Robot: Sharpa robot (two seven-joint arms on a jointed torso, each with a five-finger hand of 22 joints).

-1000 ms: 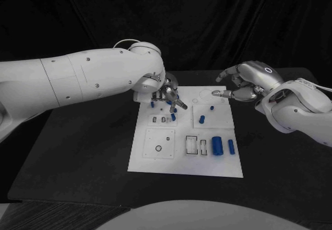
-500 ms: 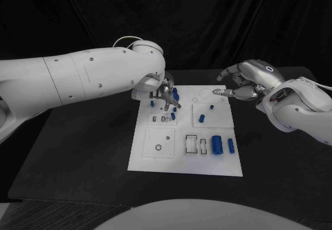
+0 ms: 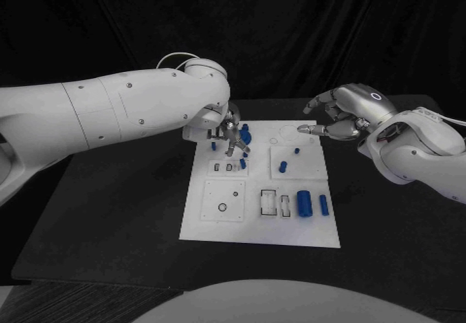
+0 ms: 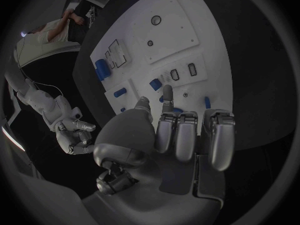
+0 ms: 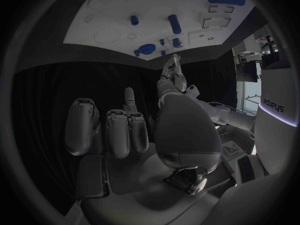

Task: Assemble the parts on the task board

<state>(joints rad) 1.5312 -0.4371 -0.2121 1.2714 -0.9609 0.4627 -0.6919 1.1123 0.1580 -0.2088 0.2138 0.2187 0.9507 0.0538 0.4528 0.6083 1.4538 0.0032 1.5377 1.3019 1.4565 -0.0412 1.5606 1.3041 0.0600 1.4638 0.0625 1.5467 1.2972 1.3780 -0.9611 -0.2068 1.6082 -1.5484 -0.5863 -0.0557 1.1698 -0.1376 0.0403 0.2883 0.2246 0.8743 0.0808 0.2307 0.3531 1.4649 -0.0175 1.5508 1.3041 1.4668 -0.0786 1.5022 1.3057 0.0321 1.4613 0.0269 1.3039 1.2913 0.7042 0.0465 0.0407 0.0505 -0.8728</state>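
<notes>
Left hand (image 3: 225,129) has drawn back slightly over the task board (image 3: 262,225).

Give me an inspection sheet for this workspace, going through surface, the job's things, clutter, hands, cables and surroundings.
Surface: black table, with the white board at its middle.
Job's things: blue parts on the board; a large cylinder and a slimmer one lie near its right edge; smaller pieces sit toward the far end.
Clutter: nothing seen.
Hands: left hand is over the board's far left corner, fingers pointing down well above the small parts; whether it holds one cannot be told. Right hand hovers off the far right corner, fingers curled, holding nothing.
Cables: a white cable loops over the left arm.
Surroundings: dark backdrop.
</notes>
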